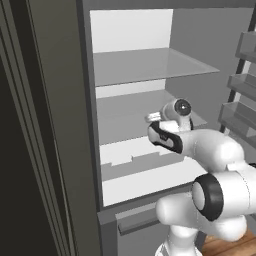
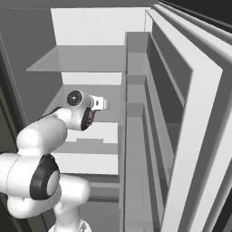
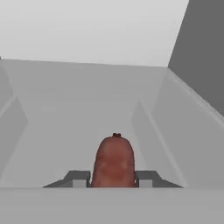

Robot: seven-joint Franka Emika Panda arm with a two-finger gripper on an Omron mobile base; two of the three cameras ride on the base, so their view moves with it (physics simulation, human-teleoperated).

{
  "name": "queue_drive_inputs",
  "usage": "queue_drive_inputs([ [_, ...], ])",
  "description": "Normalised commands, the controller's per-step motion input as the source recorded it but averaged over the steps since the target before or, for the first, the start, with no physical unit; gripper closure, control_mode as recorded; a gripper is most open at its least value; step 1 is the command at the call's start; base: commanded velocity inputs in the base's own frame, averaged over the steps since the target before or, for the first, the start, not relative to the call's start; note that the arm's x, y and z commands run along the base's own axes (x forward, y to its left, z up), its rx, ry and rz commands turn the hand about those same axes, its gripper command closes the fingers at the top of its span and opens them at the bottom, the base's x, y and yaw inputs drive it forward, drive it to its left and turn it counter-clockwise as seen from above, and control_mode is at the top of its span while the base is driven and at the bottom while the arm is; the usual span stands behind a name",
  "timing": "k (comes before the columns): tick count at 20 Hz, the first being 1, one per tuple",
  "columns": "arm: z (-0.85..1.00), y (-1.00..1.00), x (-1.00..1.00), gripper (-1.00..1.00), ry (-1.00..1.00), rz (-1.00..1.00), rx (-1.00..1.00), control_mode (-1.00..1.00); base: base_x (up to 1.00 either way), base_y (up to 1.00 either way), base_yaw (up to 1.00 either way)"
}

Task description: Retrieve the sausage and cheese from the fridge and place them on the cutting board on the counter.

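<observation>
The reddish-brown sausage stands between my two finger tips in the hand view, and both tips press against its sides. My gripper is shut on it. My hand reaches into the open fridge at the level of the middle glass shelf, and the gripper points toward the white back wall. The cheese, the cutting board and the counter are out of view.
An upper glass shelf lies above my hand. The open fridge door with its shelf bins stands close on the right, and more door bins line the right edge. A grey drawer front sits below. Wooden floor shows under the arm.
</observation>
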Motion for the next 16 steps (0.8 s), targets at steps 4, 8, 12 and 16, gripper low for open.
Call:
queue_drive_inputs([
  [4, 0.97, -0.17, -0.79, 1.0, 0.0, 0.0, 0.02, -1.0, 0.0, 0.0, 0.0],
  [8, 1.0, -0.16, -0.64, 1.0, 0.0, 0.0, 0.01, -1.0, 0.0, 0.0, 0.0],
  [12, 0.59, -0.01, -0.79, 1.0, 0.0, 0.0, 0.0, -1.0, 0.0, 0.0, 0.0],
  [16, 0.44, 0.0, -0.97, 1.0, 0.0, 0.0, 0.0, -1.0, 0.0, 0.0, 0.0],
])
